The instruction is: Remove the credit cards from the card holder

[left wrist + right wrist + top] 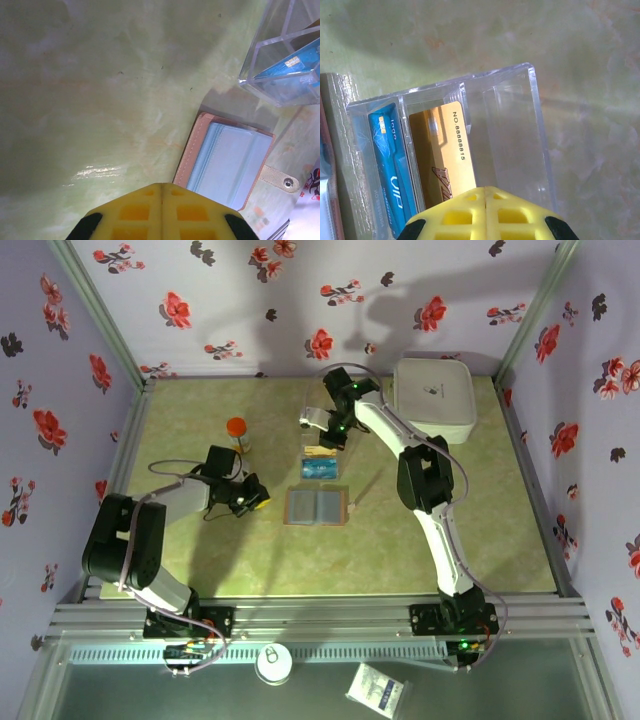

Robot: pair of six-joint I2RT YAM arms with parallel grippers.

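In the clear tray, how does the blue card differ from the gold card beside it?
The blue card reads VIP; the gold card shows a printed number. The blue card stands in the end slot of the clear tray, the gold card in the next slot. Both carry a small chip near one end.

Your blue-lined tan card holder (227, 165), your blue card (387, 165) and gold card (442, 150) in clear tray (520, 125), marbled green surface (100, 75).
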